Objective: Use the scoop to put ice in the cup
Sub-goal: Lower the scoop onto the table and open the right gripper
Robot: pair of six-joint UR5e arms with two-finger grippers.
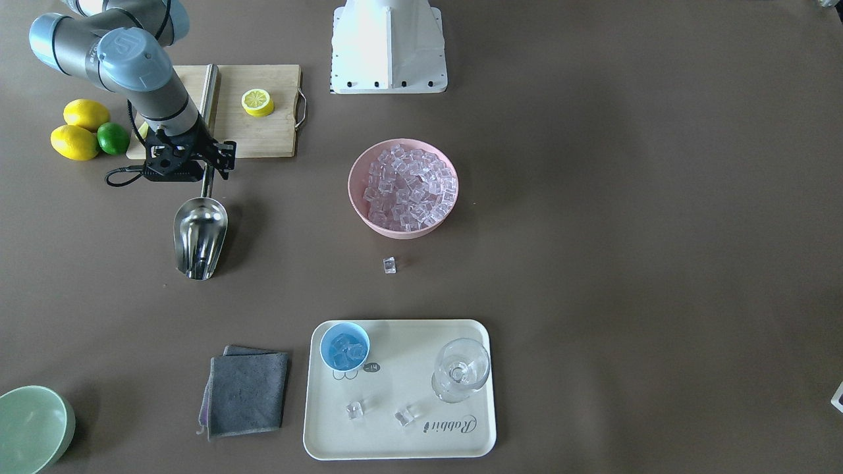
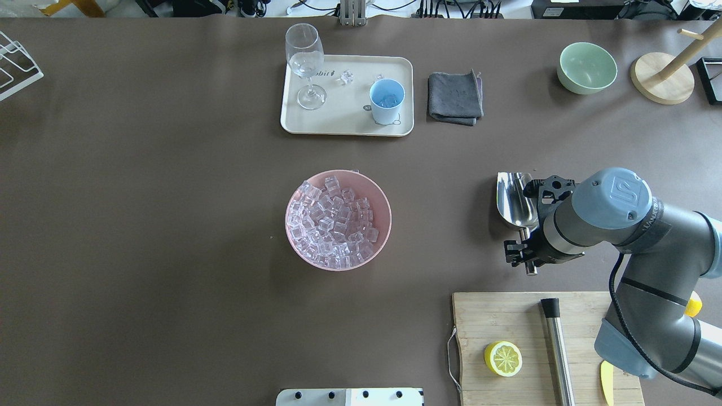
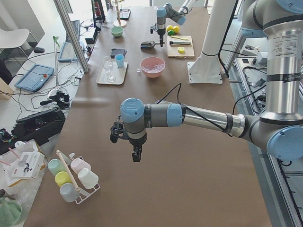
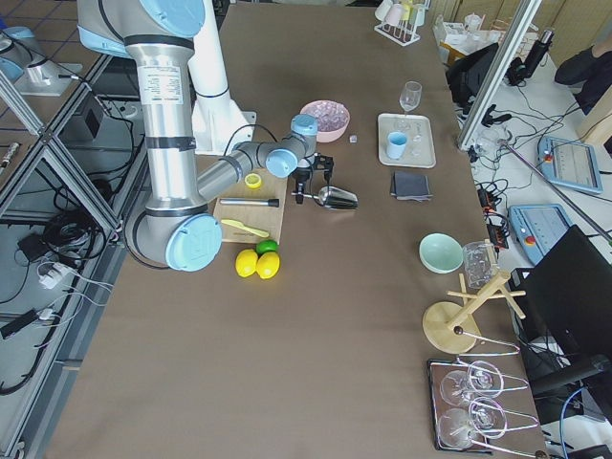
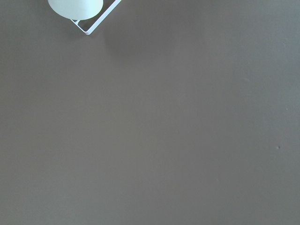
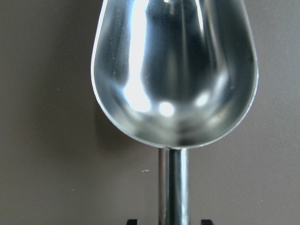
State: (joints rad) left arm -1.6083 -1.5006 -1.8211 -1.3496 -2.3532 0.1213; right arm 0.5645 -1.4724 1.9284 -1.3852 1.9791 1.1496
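Just ahead of right gripper (image 1: 209, 172): scoop (image 1: 199, 237)

The scoop (image 6: 174, 70) is mirror-glossy polished metal, the ice (image 1: 403, 187) clear and glassy, the table (image 1: 625, 263) matt brown.

Front-facing cam looked steeply down from across the table, robot base (image 1: 388, 46) at top edge. Overhead cam sat behind the robot, looking forward and down; both shared the pink bowl (image 1: 403, 187), tray (image 1: 399, 434) and cutting board (image 1: 263, 131), flipped end for end. Side cams sat high at each table end, looking along it, far back. Left wrist cam looked straight down at bare table (image 5: 164, 140). Right wrist cam was very close on the scoop (image 6: 174, 70), handle at bottom.
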